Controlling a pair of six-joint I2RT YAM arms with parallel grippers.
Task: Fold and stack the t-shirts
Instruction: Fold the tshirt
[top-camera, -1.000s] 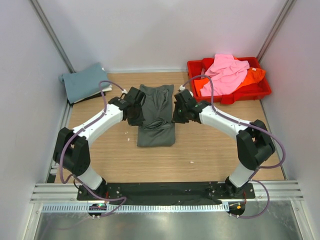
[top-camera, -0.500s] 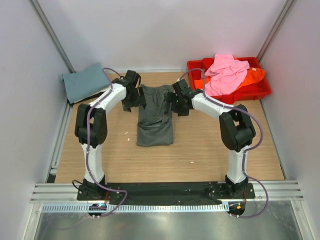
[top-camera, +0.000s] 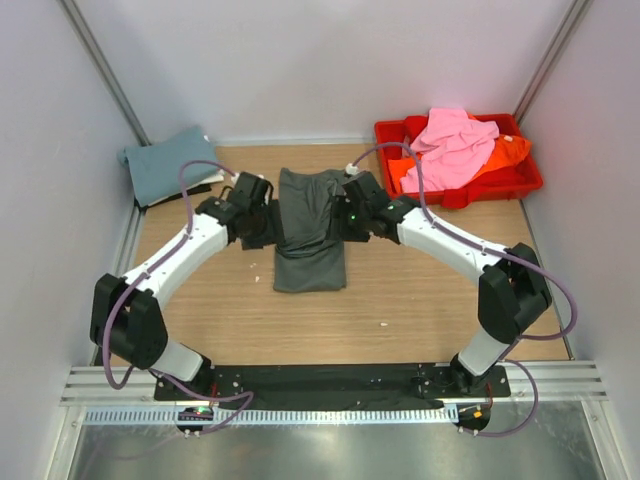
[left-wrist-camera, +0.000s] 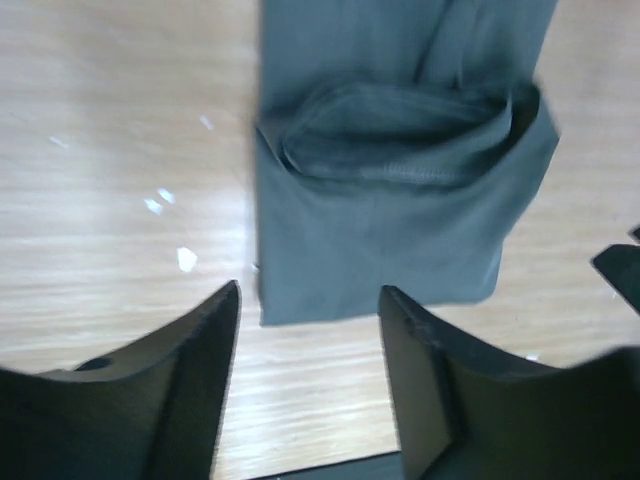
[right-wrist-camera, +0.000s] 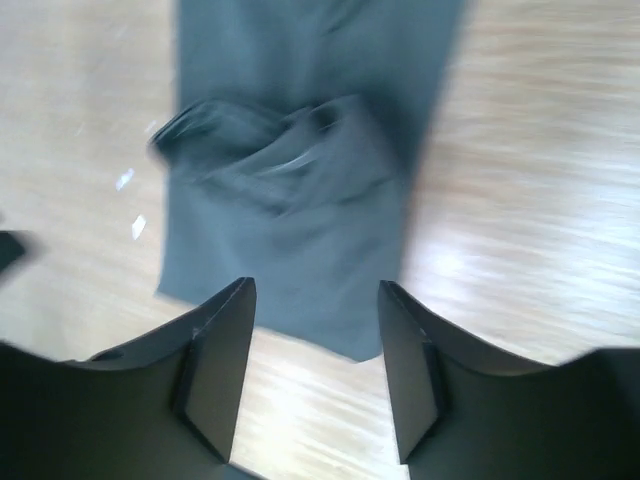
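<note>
A dark grey t-shirt (top-camera: 310, 228) lies on the wooden table as a long narrow strip, with a folded bunch across its middle (left-wrist-camera: 400, 150) (right-wrist-camera: 270, 150). My left gripper (top-camera: 258, 222) hovers at its left edge and is open (left-wrist-camera: 308, 300), with the shirt's near hem and bare wood showing between the fingers. My right gripper (top-camera: 352, 218) hovers at its right edge, also open (right-wrist-camera: 315, 295), level with the folded bunch and holding nothing. A folded dusty teal t-shirt (top-camera: 170, 165) sits at the far left. A pink t-shirt (top-camera: 450, 145) and an orange one (top-camera: 508, 152) lie crumpled at the far right.
The red plastic tray (top-camera: 520, 185) holding the pink and orange shirts stands in the far right corner. Pale walls close in the table on the left, right and far sides. A few white specks (left-wrist-camera: 165, 200) dot the wood left of the grey shirt.
Both grippers, shut at the grey shirt's sides a second ago, have opened. Both arms swung toward the shirt's far end, then came back to its middle. The shirt stays flat.
</note>
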